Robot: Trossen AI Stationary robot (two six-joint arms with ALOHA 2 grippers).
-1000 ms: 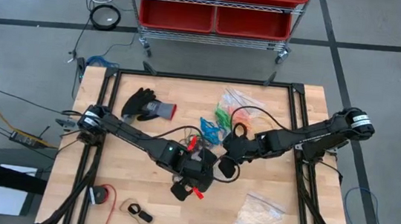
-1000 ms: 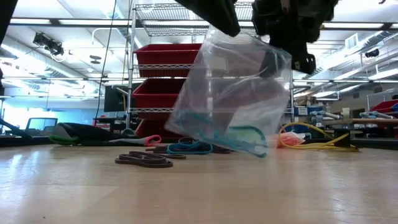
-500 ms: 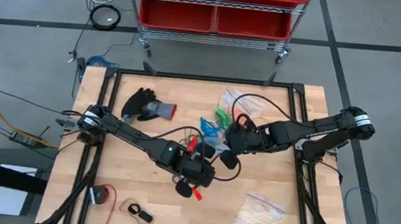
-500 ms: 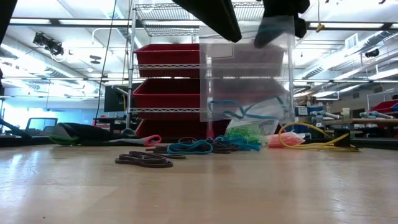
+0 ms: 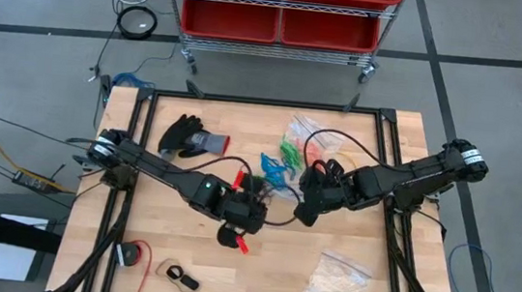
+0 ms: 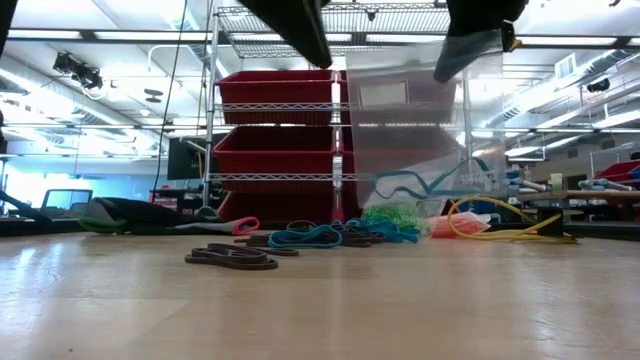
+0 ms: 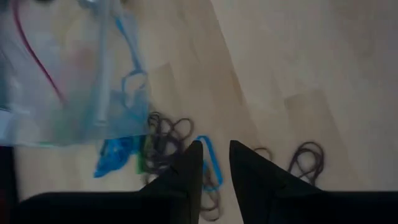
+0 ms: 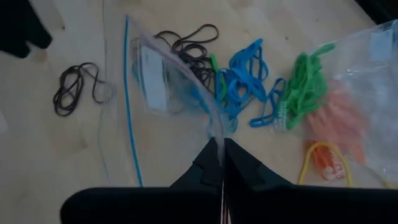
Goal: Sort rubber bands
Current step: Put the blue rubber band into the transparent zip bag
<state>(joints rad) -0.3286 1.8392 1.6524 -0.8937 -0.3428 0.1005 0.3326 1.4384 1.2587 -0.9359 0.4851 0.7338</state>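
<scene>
My right gripper (image 8: 219, 142) is shut on a clear zip bag (image 6: 415, 130) and holds it up above the middle of the table (image 5: 172, 253). A blue zip line runs across the bag's lower end. Loose rubber bands rest on the table: blue (image 8: 245, 78), green (image 8: 301, 84) and black (image 8: 196, 43), plus a single black loop (image 8: 74, 90). Orange ones show inside another clear bag (image 8: 336, 124). My left gripper (image 7: 215, 155) hovers left of the held bag, narrowly open, with nothing between its fingers. My right gripper pinches the bag's upper edge (image 8: 214, 132), away from the blue zip line, between its two fingers. The fingers slant down from the table's right. The bag hangs upside down below them, its lower end off the table.
A black glove (image 5: 189, 138) lies at the far left. A clear bag of whitish pieces (image 5: 336, 278) sits near the right front. A red roll (image 5: 133, 254) and a small dark item (image 5: 179, 276) lie near the left front. A yellow cable (image 6: 510, 228) lies beside the bands.
My right gripper has risen with the bag. The bag was tilted with its lower end low by the table; it now hangs straight and higher. My left gripper has drawn away from the bag toward the table's left.
</scene>
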